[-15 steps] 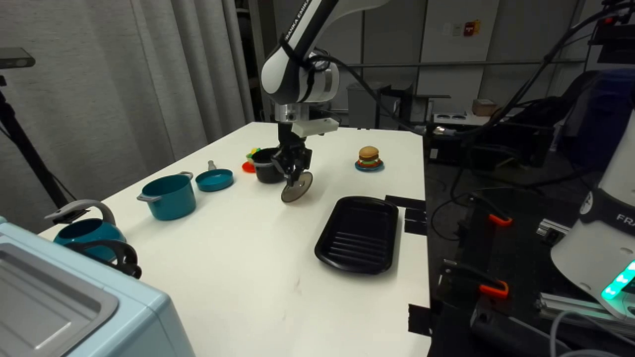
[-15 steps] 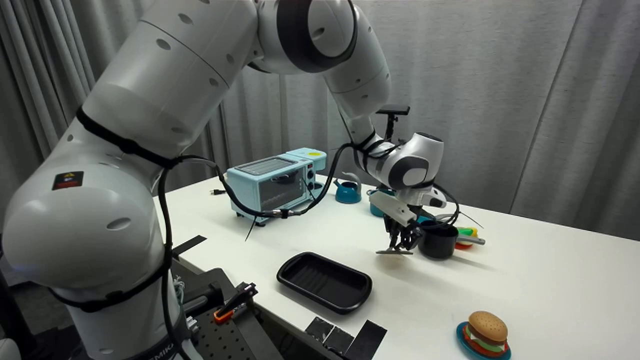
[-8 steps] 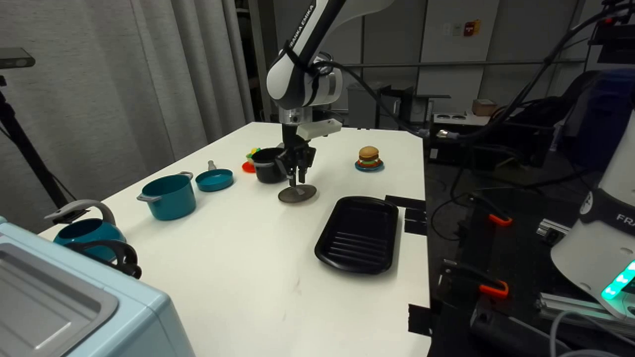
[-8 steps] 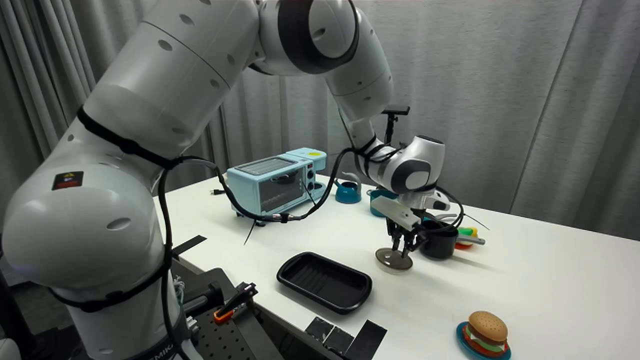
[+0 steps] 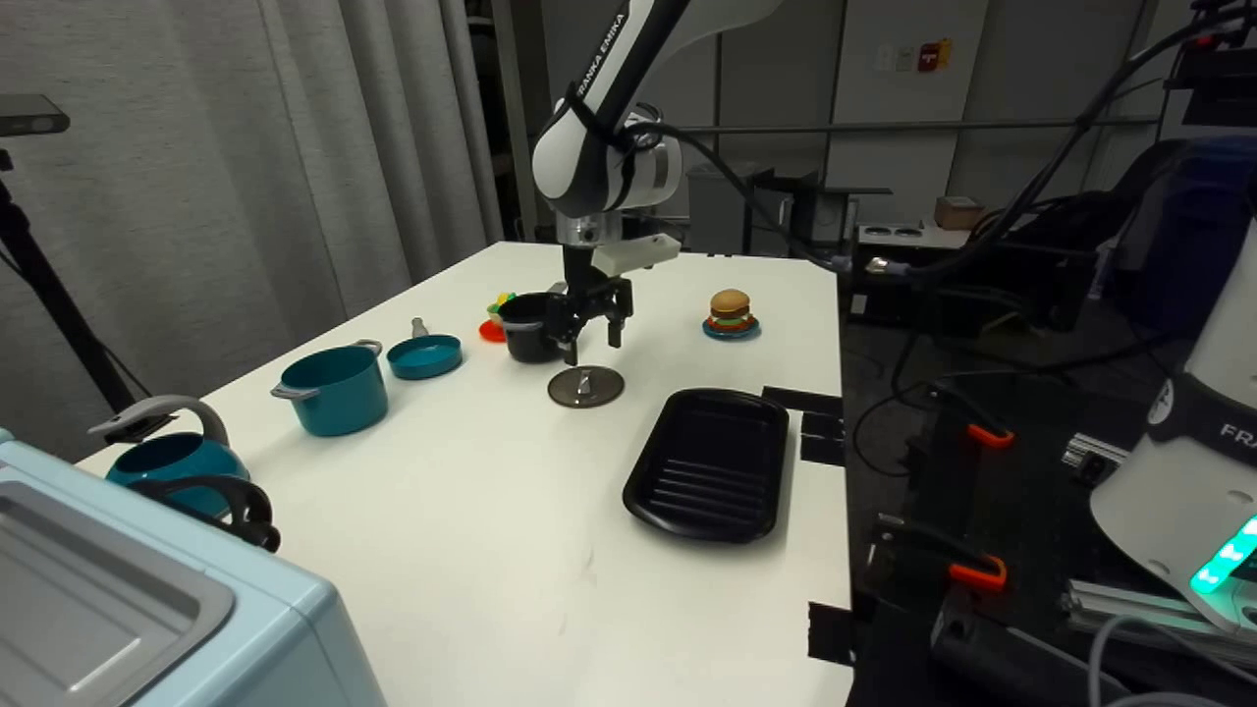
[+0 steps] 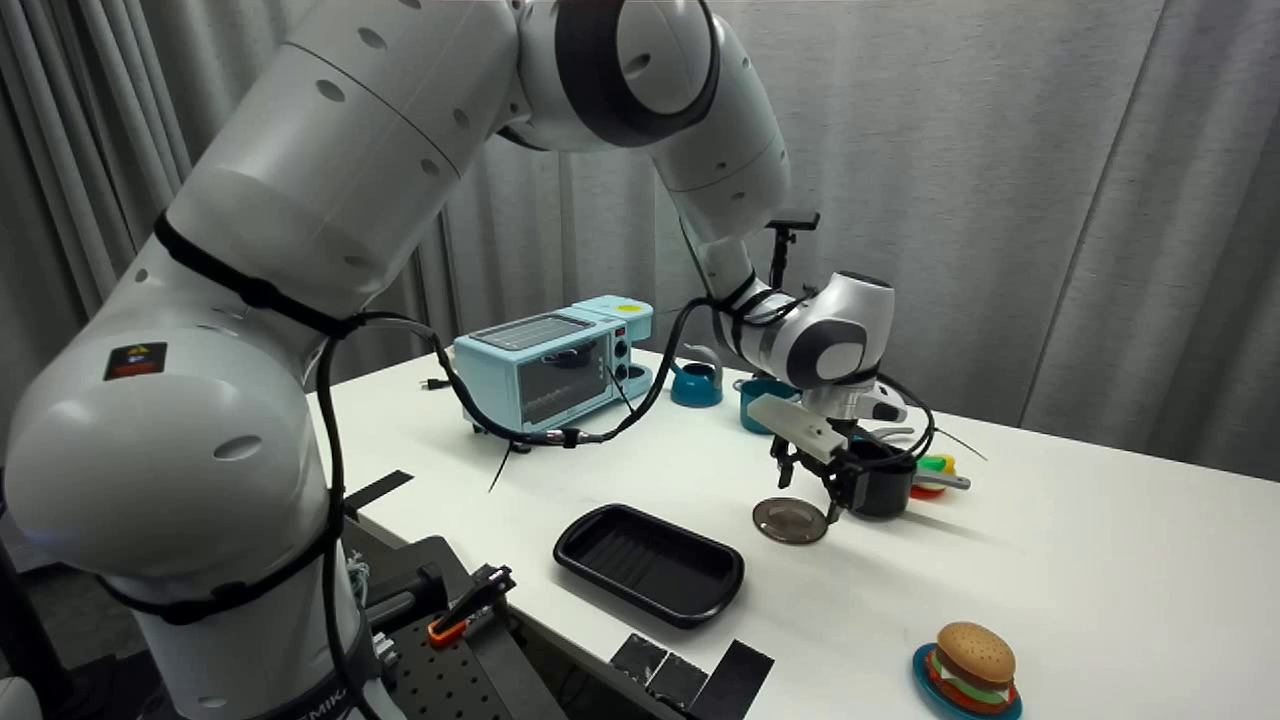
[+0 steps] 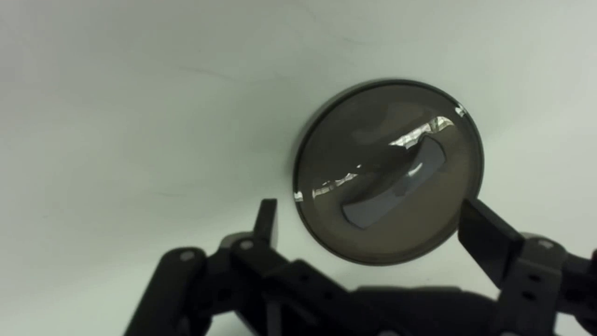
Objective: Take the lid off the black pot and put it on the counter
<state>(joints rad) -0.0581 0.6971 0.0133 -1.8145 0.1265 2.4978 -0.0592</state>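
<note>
The dark, glassy lid point(image 5: 586, 389) lies flat on the white counter point(image 5: 471, 550), its grey strap handle facing up. Seen from the wrist view, the whole lid point(image 7: 354, 140) is visible, with its handle point(image 7: 394, 191) running diagonally. My gripper point(image 7: 368, 202) stands open just above it, fingers spread wide with nothing between them. In an exterior view the gripper point(image 6: 808, 498) hovers over the lid's pot-side edge. Close beside it is the black pot point(image 6: 885, 490), uncovered and upright, partly hidden by the gripper in both exterior views.
A black ribbed grill pan point(image 5: 712, 466) sits near the lid. The teal pot point(image 5: 336, 393), teal pan point(image 5: 424, 357) and kettle point(image 5: 177, 466) line the curtain side. A toy burger point(image 5: 730, 312) and a light-blue toaster oven point(image 6: 550, 365) also stand on the counter.
A second ago the lid hung tilted from my shut gripper. It has come down flat on the counter, and the fingers have parted and risen slightly off the handle.
</note>
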